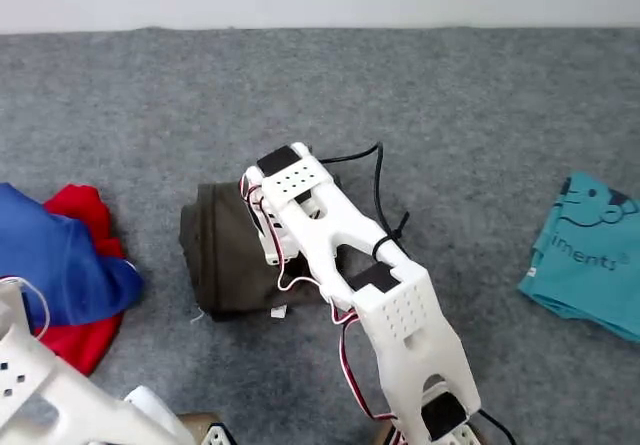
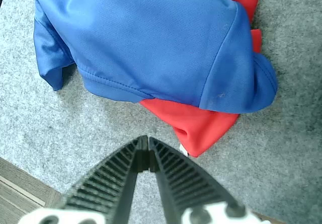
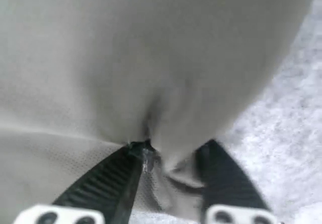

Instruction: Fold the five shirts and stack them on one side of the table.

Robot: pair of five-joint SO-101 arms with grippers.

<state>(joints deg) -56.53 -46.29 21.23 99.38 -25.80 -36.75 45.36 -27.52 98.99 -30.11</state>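
The olive shirt (image 1: 225, 265) lies folded on the counter (image 1: 450, 95), directly under the right gripper (image 3: 176, 148), which is closing on a bunched ridge of its cloth. The pinch looks shallow, so I judge that a lift could slip free, or drag the top layer alone and undo the fold. The left gripper (image 2: 148, 141) is clenched on nothing, just short of the red shirt (image 2: 201, 128); the blue shirt (image 2: 151, 43) is heaped on that, beyond it. The teal shirt (image 1: 590, 255) lies well apart from both.

Shirt heap (image 1: 60, 265) left, shirt (image 1: 220, 255) centre, tee (image 1: 590, 255) right
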